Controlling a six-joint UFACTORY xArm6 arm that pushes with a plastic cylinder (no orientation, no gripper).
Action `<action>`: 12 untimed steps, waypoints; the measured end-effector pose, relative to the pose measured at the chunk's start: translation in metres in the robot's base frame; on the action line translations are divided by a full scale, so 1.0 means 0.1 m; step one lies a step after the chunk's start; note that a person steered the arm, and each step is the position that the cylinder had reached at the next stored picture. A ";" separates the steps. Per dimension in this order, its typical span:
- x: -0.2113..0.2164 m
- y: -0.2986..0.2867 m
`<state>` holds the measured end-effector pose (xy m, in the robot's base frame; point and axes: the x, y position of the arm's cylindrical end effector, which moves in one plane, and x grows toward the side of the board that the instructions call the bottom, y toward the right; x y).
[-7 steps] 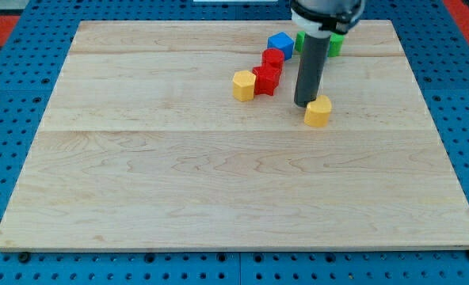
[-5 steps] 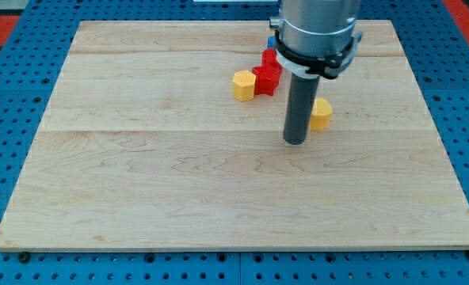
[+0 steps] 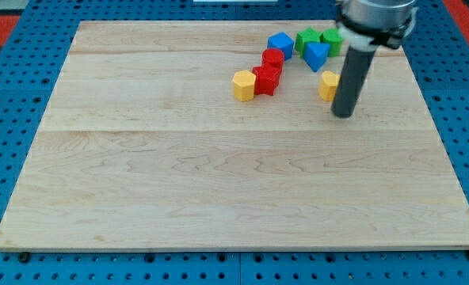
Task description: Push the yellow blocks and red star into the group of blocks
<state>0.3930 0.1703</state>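
A yellow hexagonal block (image 3: 243,85) touches the left side of a red star block (image 3: 266,80). A second red block (image 3: 273,58) sits just above the star. Another yellow block (image 3: 328,84) lies at the right, partly hidden behind my rod. My tip (image 3: 343,114) rests on the board just below and right of that yellow block. The group at the view's top holds a blue block (image 3: 280,43), a blue triangular block (image 3: 315,55), and two green blocks (image 3: 306,37) (image 3: 332,39).
The wooden board (image 3: 219,182) lies on a blue pegboard base (image 3: 5,119). The arm's housing (image 3: 375,16) hangs over the board's top right corner.
My tip swung from the board's middle to the right, ending below the right yellow block. That yellow block moved up toward the blue triangular block.
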 end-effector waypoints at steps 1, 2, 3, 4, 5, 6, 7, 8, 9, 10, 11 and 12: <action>-0.26 -0.31; -0.31 -0.83; -0.20 -0.79; 0.49 -0.91; 0.26 -1.85; -0.33 -2.13; -0.58 -1.52; -0.58 -1.60; -0.32 -1.95; 0.07 -1.75; -0.24 -1.60; -0.56 -1.54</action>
<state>0.3370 0.0167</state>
